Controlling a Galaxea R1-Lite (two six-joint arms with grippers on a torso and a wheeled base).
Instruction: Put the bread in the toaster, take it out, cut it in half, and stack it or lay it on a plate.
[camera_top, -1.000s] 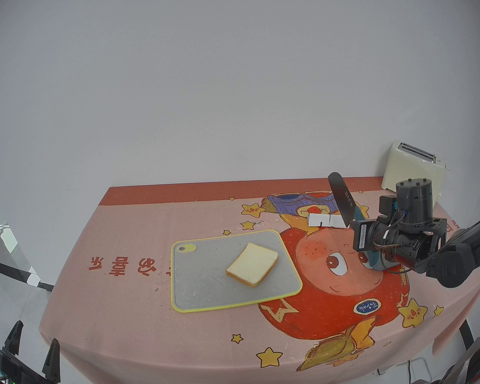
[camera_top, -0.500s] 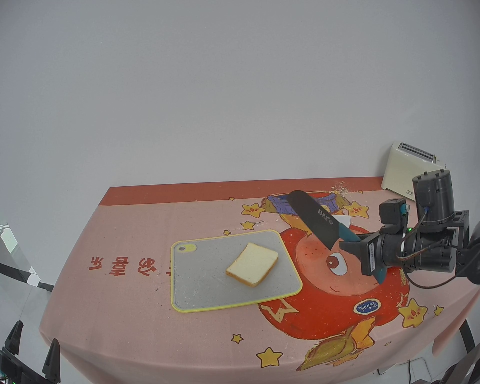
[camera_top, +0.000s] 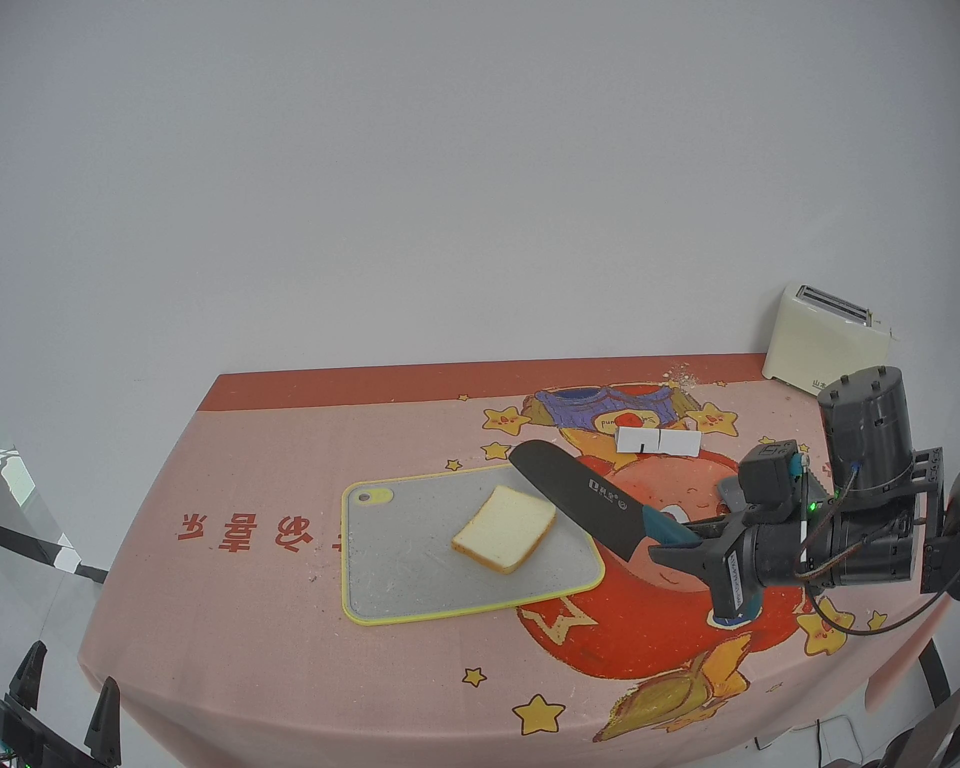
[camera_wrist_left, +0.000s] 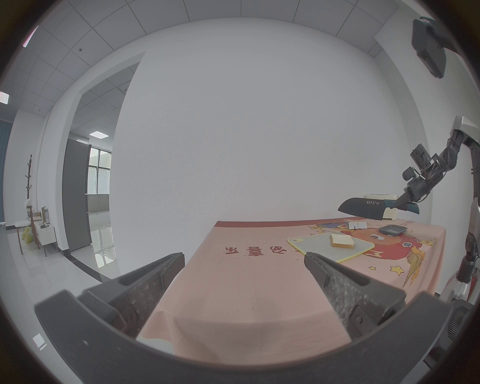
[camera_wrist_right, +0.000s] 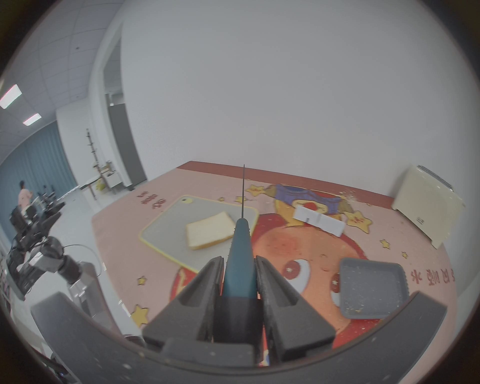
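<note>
Bread (camera_top: 504, 528): one uncut slice, flat on the cutting board (camera_top: 400, 570), in the board's half nearer the toaster (camera_top: 825, 340). Right hand (camera_top: 672, 540) is pinching the knife (camera_top: 585, 492) by its teal handle, with fingers (camera_wrist_right: 202, 295) pressed against both sides. The dark blade is in the air, its plane upright and its tip over the board's far corner on the toaster side, near the bread but clear of it. Grey square plate (camera_wrist_right: 372, 285) sits off the board's toaster side, with crumbs on it. Two white cards (camera_top: 658, 441) lie beyond the board. Toaster is well apart from the board, at the far corner of the counter (camera_top: 250, 560). Left hand (camera_wrist_left: 244, 259) is spread and holds nothing, off the counter's edge, well apart from the board on the side away from the toaster
</note>
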